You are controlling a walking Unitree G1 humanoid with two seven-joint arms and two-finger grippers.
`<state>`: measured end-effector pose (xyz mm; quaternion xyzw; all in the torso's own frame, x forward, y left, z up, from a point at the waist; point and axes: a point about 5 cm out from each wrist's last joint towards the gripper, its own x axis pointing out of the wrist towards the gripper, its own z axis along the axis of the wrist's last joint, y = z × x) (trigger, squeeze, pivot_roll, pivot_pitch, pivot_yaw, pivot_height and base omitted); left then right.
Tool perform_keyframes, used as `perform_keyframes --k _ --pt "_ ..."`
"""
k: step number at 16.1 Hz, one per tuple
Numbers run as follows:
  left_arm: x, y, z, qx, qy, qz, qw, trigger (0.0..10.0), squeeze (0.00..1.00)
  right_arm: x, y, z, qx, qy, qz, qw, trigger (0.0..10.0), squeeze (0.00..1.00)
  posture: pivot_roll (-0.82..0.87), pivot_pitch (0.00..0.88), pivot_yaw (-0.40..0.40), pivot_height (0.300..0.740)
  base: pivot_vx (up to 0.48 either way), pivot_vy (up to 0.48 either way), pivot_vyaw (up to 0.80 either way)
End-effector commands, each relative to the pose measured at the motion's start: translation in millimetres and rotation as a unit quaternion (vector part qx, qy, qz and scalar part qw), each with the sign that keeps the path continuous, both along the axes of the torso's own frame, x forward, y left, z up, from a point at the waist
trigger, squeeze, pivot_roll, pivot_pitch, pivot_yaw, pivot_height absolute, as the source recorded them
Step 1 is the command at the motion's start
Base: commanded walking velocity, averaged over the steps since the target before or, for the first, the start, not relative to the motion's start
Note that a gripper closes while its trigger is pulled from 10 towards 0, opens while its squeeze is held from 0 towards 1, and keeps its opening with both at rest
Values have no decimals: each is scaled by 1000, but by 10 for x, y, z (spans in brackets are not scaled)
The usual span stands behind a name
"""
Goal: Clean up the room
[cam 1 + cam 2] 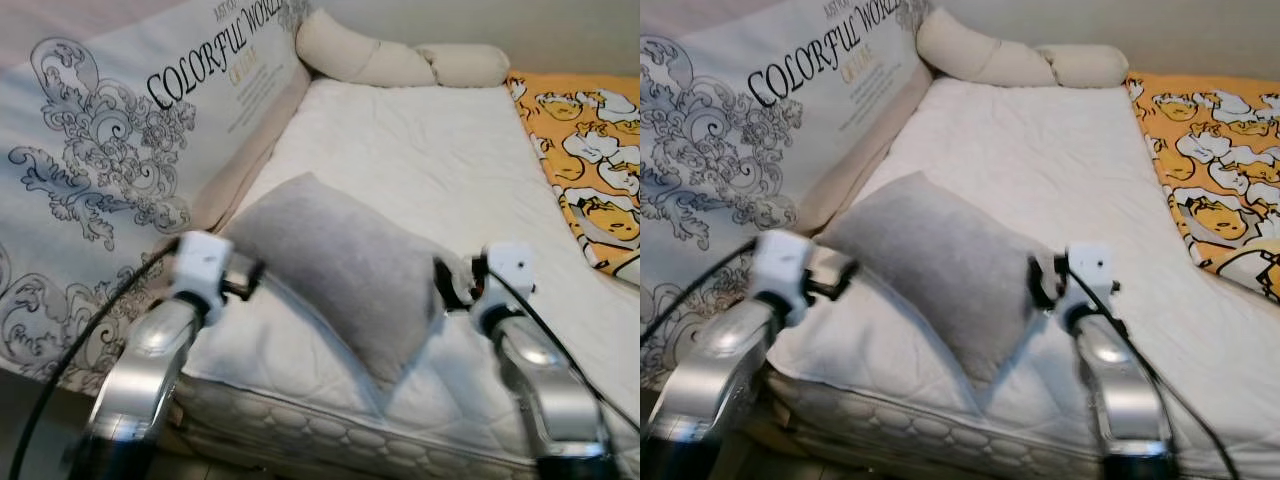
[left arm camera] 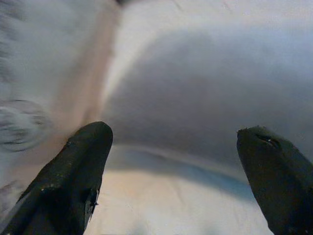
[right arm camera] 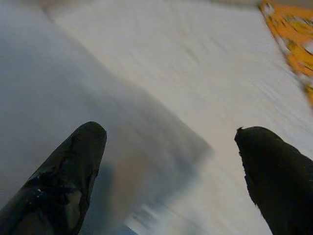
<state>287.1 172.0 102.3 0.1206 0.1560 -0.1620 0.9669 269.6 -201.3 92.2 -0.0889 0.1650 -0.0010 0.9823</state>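
- Grey pillow (image 1: 340, 265) lies tilted on the bed (image 1: 430, 150), near the front edge, between my two arms.
- L tool (image 2: 171, 176) at the pillow's left corner; fingers (image 2: 73, 171) spread wide, nothing held.
- R tool (image 3: 171, 176) at the pillow's right corner, also wide open, empty.
- Printed mattress (image 1: 110, 150) leans along the bed's left side.
- Cream bolster (image 1: 390, 55) at the far end, orange cartoon blanket (image 1: 585, 150) on the right.
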Motion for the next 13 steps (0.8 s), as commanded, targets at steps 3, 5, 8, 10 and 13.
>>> perform_keyframes --k 3,5,8,10,13 --pt "60 -88 -295 38 94 -36 994 10000 0 5 -29 -47 -90 43 54 994 10000 0 -87 0 55 740 0 0 0" --pt "153 -161 -427 41 140 -29 989 10000 0 -46 169 -61 -110 66 139 982 10000 0 -105 0 59 740 0 0 0" --pt "198 -352 -629 50 197 -61 977 10000 0 -107 526 3 -82 75 238 965 10000 0 -119 0 57 740 0 0 0" --pt "234 -455 -703 47 208 -56 975 10000 0 -139 712 118 -38 68 276 958 10000 0 -124 0 55 740 0 0 0" --pt "418 -384 -538 4 161 -14 987 10000 0 -219 905 367 13 50 341 939 10000 0 -123 0 55 740 0 0 0"
